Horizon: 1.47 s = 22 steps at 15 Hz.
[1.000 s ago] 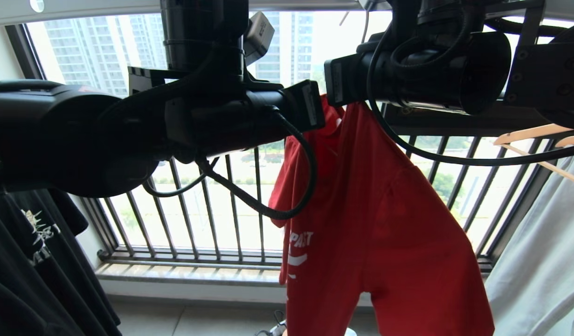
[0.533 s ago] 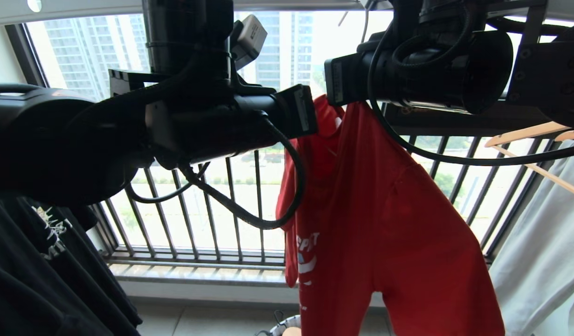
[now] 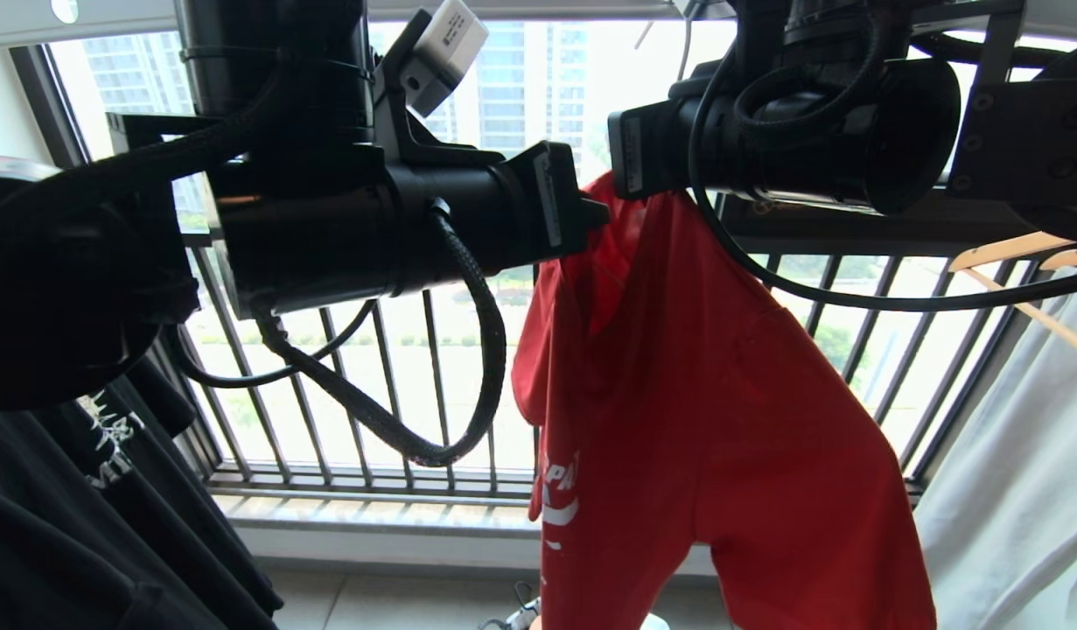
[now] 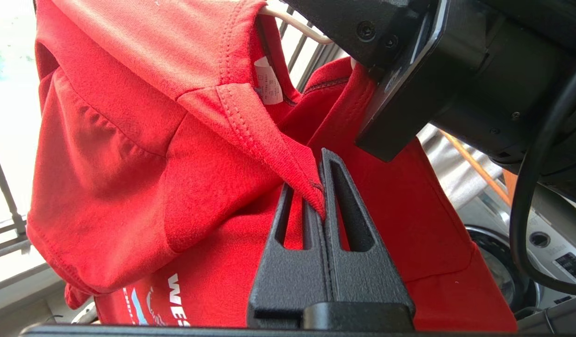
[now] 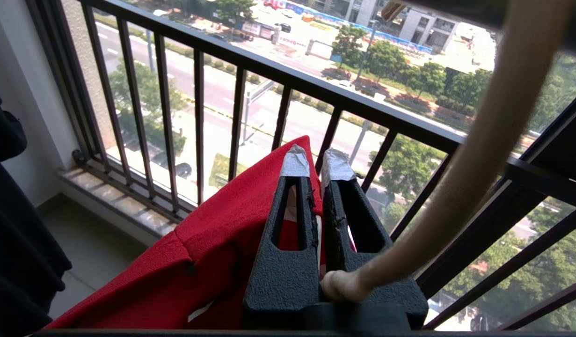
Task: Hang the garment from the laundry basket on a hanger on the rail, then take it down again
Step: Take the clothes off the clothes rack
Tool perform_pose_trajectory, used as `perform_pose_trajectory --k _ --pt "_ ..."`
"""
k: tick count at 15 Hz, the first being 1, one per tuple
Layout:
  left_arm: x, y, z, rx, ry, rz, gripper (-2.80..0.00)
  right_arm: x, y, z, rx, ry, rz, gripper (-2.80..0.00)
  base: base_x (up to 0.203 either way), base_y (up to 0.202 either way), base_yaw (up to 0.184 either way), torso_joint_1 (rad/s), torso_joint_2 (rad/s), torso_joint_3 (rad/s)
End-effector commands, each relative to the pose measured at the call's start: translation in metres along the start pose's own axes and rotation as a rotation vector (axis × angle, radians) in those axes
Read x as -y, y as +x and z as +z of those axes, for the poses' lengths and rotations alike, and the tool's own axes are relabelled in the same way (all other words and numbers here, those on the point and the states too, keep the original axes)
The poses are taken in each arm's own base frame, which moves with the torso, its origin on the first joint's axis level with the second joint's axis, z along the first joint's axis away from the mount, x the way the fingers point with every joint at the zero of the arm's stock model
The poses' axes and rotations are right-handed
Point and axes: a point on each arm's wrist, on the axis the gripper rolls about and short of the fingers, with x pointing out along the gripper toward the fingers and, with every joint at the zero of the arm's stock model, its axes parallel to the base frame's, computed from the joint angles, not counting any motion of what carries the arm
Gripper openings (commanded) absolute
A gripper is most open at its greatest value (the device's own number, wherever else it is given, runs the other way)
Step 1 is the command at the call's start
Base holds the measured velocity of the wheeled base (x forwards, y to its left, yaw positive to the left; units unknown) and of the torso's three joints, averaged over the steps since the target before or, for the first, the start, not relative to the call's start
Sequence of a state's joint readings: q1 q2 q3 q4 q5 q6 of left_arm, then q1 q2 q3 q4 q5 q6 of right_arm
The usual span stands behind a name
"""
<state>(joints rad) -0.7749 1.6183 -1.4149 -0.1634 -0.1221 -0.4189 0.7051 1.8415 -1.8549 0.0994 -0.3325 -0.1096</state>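
Left gripper (image 4: pixel 321 187): nearest the head camera, its arm crossing from 9 o'clock toward the centre; the two black fingers (image 4: pixel 288 262) are pressed together, pinching a folded bit of the red T-shirt's collar edge.
Right gripper (image 5: pixel 316 168): reaching in from 2 o'clock, tape-tipped fingers (image 5: pixel 295 164) nearly together; red cloth and a pale strip lie between them, so it grips the shirt's shoulder, and whether the pale strip is the wire I cannot tell.
Red T-shirt (image 3: pixel 722 420): hangs from just under both wrists at 12 o'clock down to 5 o'clock, bunched at the neck, white lettering low on its left edge; the small white neck label (image 4: pixel 268 86) shows in the left wrist view.
Hanger (image 4: pixel 295 25): a thin off-white wire emerges from the neck opening beside the right arm's housing.
Black garment (image 3: pixel 83 516): hanging at 8 o'clock, with a white print.
Pale grey garment (image 3: pixel 1019 490): at 4 o'clock, under wooden hangers (image 3: pixel 1019 249).
Laundry basket (image 3: pixel 512 619): only a sliver of patterned rim at 6 o'clock.
Black railing (image 3: pixel 372 394): farthest, vertical bars before the window.
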Motion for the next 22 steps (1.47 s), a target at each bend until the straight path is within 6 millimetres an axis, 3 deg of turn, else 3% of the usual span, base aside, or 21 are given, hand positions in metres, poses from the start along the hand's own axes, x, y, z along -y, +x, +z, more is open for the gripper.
perform_pose_trajectory --k 1,4,6,11,16,19,22 --pt "0.0 -0.001 0.0 0.001 -0.002 0.001 -2.8 0.0 0.0 0.0 0.0 -0.002 -0.001 -2.8 0.0 0.0 0.0 0.0 0.0 0.0" --pt "-0.003 0.001 -0.004 -0.012 0.001 0.013 -2.8 0.0 0.0 0.0 -0.002 -0.001 -0.001 -2.8 0.0 0.0 0.0 0.0 0.0 0.0" --pt "-0.003 0.0 -0.006 -0.019 0.0 0.013 0.0 0.0 0.0 0.0 -0.002 -0.001 -0.001 -2.8 0.0 0.0 0.0 0.0 0.0 0.0" --pt "-0.005 -0.006 -0.011 -0.036 -0.006 0.017 0.0 0.0 0.0 0.0 0.0 -0.002 -0.001 -2.8 0.0 0.0 0.0 0.0 0.0 0.0" --pt "0.001 -0.032 -0.012 -0.075 -0.013 -0.062 0.0 0.001 0.0 0.001 0.002 -0.001 -0.003 -2.8 0.0 0.0 0.0 0.0 0.0 0.0" --pt "-0.001 -0.037 -0.014 -0.137 -0.021 0.0 0.0 0.001 -0.001 0.001 0.003 0.0 -0.003 -2.8 0.0 0.0 0.0 0.0 0.0 0.0" --pt "-0.009 -0.028 -0.018 -0.131 0.05 0.148 0.0 0.002 -0.003 0.002 0.006 0.0 -0.005 -2.8 0.0 0.0 0.0 0.0 0.0 0.0"
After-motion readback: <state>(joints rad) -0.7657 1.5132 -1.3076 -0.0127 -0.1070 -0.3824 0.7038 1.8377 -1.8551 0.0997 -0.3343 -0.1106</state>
